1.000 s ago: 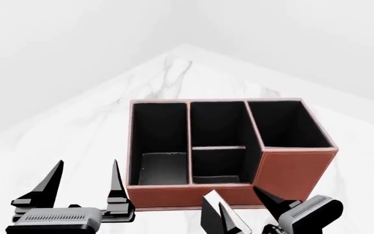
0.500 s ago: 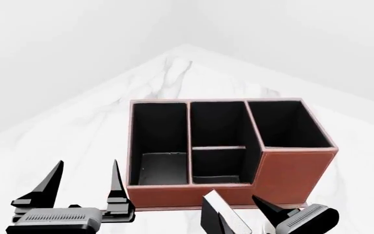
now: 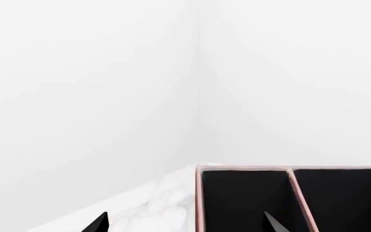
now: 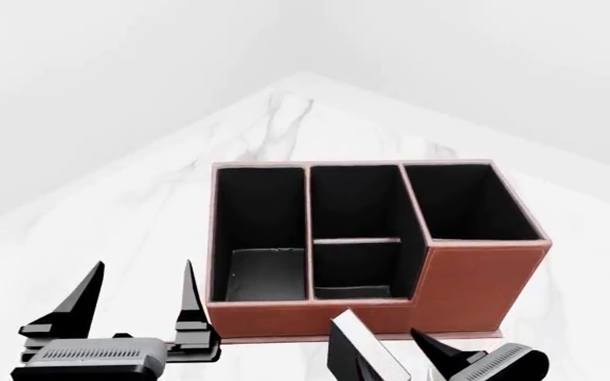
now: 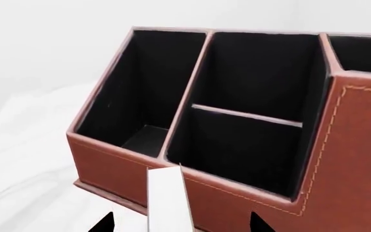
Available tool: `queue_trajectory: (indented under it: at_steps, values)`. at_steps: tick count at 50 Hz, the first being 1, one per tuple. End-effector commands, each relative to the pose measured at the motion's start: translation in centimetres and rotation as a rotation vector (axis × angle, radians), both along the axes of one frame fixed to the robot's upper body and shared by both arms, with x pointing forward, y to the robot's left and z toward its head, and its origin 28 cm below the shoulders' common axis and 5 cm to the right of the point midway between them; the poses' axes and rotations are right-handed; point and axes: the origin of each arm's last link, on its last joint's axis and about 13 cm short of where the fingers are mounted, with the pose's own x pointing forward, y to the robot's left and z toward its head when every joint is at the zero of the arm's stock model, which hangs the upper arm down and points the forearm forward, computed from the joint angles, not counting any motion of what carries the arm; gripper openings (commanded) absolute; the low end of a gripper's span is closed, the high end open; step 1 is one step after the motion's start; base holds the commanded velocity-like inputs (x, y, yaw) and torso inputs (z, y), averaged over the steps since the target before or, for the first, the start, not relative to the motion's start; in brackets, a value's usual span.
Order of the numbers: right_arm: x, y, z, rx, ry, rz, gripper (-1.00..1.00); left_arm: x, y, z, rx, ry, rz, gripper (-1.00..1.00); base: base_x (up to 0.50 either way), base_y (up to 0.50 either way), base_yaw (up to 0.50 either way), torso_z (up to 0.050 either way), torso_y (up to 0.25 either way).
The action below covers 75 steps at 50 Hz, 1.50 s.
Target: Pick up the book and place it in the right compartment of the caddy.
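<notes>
Now my right gripper [image 4: 416, 361], at the bottom of the frame, is open astride the book [image 4: 367, 349] before the caddy [image 4: 475, 278]; my left gripper [image 4: 136, 298] is spread.

No lettering, label, brand or number can be read anywhere, neither on the caddy [image 4: 475, 278] nor on the book [image 4: 364, 349], though its cover seems mostly out of view.
</notes>
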Motion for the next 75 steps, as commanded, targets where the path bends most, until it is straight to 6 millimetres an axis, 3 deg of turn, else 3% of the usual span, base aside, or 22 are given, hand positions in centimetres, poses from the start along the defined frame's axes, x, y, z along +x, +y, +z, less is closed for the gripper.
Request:
queue_trajectory:
  at_steps: [1, 69, 70, 75]
  values:
    - [0.1, 0.0, -0.6, 0.004, 0.015, -0.005, 1.00, 0.0, 0.0, 0.0, 0.000, 0.000, -0.001, 1.00, 0.00, 0.00, 0.00, 0.000, 0.000]
    - [-0.3, 0.3, -3.4, -0.012, 0.090, 0.025, 1.00, 0.0, 0.0, 0.0, -0.002, 0.003, 0.000, 1.00, 0.00, 0.00, 0.00, 0.000, 0.000]
    - [-0.3, 0.3, -3.4, -0.010, 0.089, 0.027, -1.00, 0.0, 0.0, 0.0, -0.002, 0.003, 0.000, 1.00, 0.00, 0.00, 0.00, 0.000, 0.000]
    - [-0.3, 0.4, -3.3, -0.012, 0.086, 0.028, -1.00, 0.0, 0.0, 0.0, -0.002, 0.003, 0.000, 1.00, 0.00, 0.00, 0.00, 0.000, 0.000]
